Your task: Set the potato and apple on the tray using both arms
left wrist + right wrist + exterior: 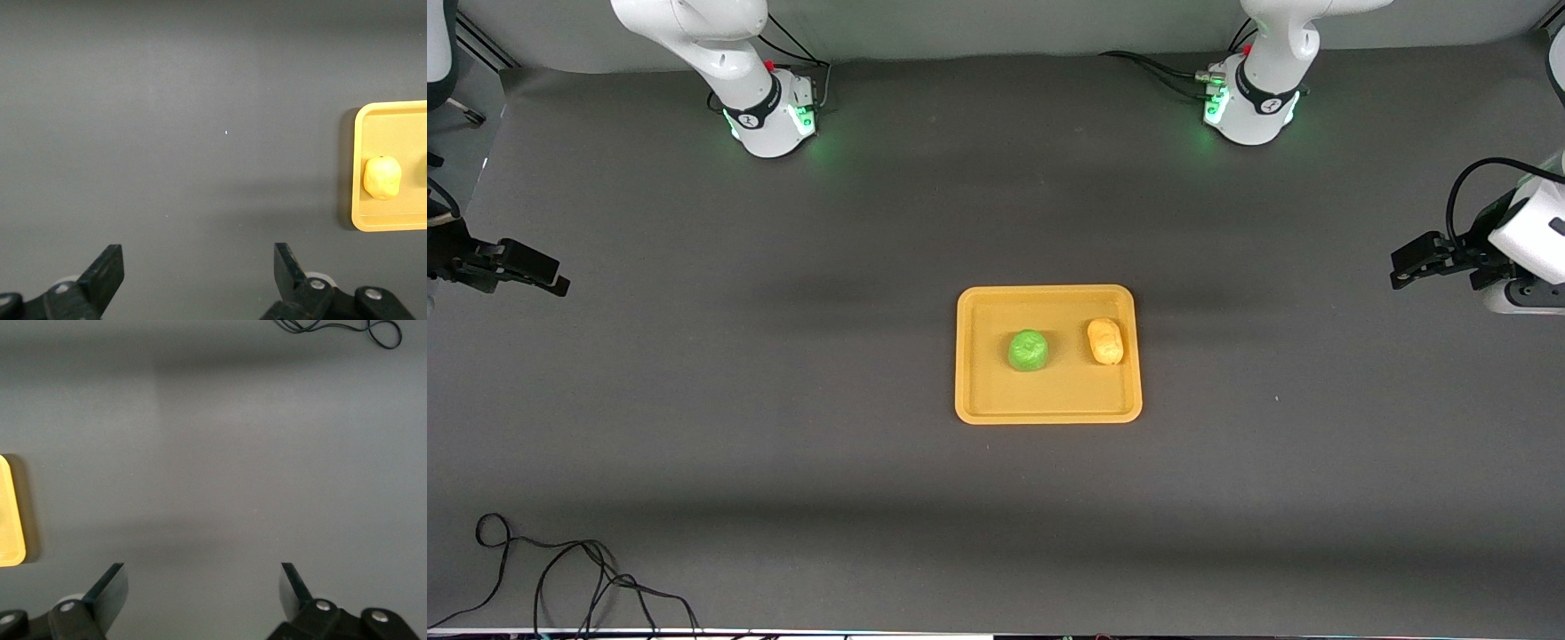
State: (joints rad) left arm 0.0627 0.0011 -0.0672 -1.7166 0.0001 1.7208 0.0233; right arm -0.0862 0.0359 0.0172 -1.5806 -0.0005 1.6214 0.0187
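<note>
With the apple (pixel 1029 350) and potato (pixel 1105 341) seen resting on the tray (pixel 978 400), the left gripper (pixel 199 270) and right gripper (pixel 203 587), both spread apart and empty over bare table, are best kept clear

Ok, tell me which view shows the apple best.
The front view: the whole green apple sits in the tray, beside the potato. The left wrist view shows only the potato and part of the tray; the right wrist view shows just a tray edge.

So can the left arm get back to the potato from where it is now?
Probably yes. The left gripper has its jaws open over bare table at its end, and nothing lies between it and the potato, on the tray beside the apple.
</note>
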